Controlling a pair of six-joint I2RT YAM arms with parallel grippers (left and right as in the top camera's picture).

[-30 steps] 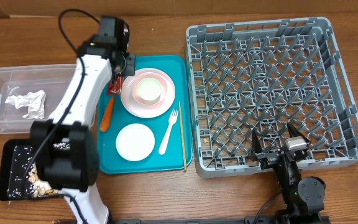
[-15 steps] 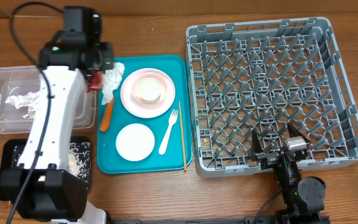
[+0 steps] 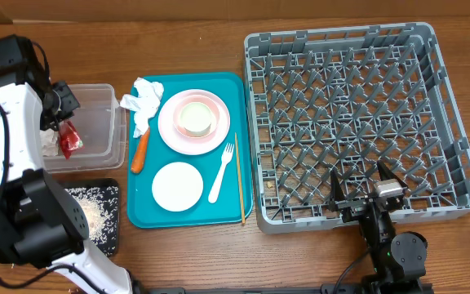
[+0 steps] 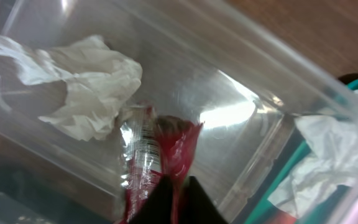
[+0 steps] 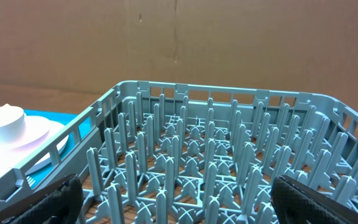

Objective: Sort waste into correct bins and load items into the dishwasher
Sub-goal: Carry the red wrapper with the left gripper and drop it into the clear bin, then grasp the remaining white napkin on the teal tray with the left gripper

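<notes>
My left gripper [image 3: 64,124] is shut on the red wrapper [image 3: 69,141] and holds it inside the clear tub [image 3: 96,91]. The left wrist view shows the fingers [image 4: 176,194] pinching the wrapper [image 4: 174,142] beside crumpled white tissue. A white napkin [image 3: 143,104] and a carrot stick [image 3: 140,152] lie at the teal tray's left edge. The pink plate [image 3: 174,135] carries a white bowl [image 3: 194,119]. A white bowl [image 3: 177,186], a fork [image 3: 221,173] and a chopstick [image 3: 239,188] lie on the tray. My right gripper [image 3: 363,183] is open over the grey dish rack [image 3: 353,49], also seen in the right wrist view [image 5: 188,199].
The black tray [image 3: 111,237] with rice and scraps sits at the front left, partly under my left arm. The teal serving tray [image 3: 141,214] lies between the tub and the rack [image 5: 229,93].
My left arm has swung left from the teal tray to the clear tub, carrying the red wrapper. The napkin now lies uncovered at the tray's left edge. The right arm has not moved.
</notes>
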